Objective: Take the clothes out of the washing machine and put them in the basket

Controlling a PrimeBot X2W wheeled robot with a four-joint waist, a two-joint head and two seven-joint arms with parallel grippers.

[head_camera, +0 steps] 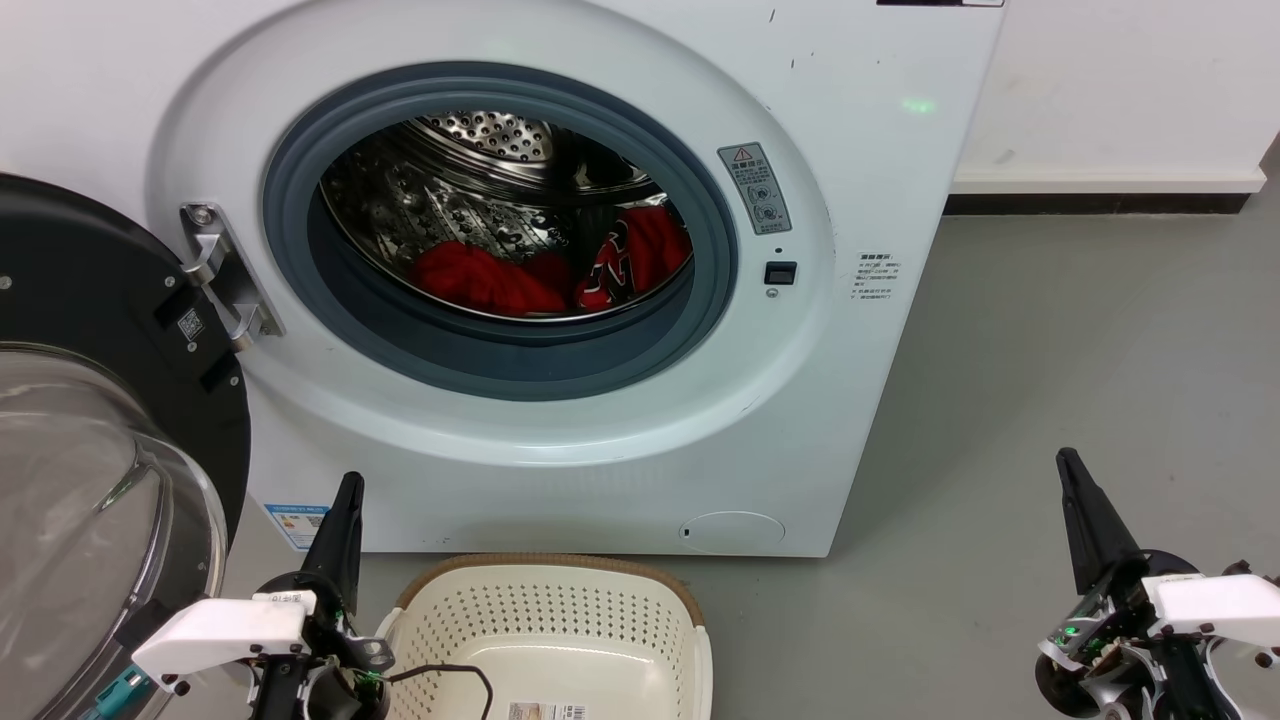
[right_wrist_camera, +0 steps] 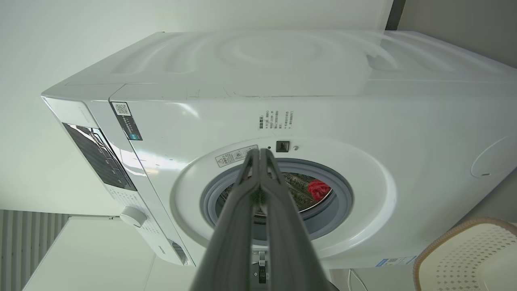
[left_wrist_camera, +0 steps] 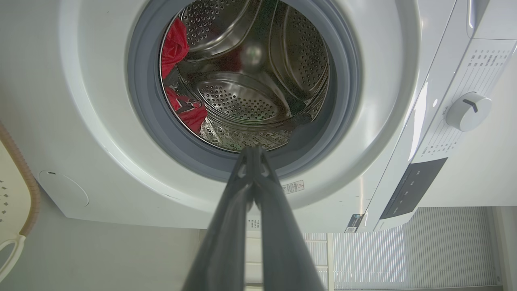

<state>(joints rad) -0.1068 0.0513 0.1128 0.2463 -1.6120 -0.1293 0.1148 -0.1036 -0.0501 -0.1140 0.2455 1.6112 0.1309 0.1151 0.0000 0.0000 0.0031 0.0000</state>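
The white washing machine (head_camera: 860,160) stands with its door swung open to the left. Inside its steel drum lie the clothes: a plain red garment (head_camera: 480,280) at the bottom and a red one with black and white lettering (head_camera: 630,255) to its right. They also show in the left wrist view as the clothes (left_wrist_camera: 173,48) and in the right wrist view as a red patch (right_wrist_camera: 319,188). The cream basket (head_camera: 550,600) sits on the floor before the machine, empty. My left gripper (head_camera: 348,490) is shut, low beside the basket. My right gripper (head_camera: 1068,465) is shut, far to the right.
The open glass door (head_camera: 90,480) with its black frame juts out at the left, close to my left arm. Grey floor (head_camera: 1050,380) stretches to the right of the machine. A white wall with a dark skirting (head_camera: 1100,200) lies behind.
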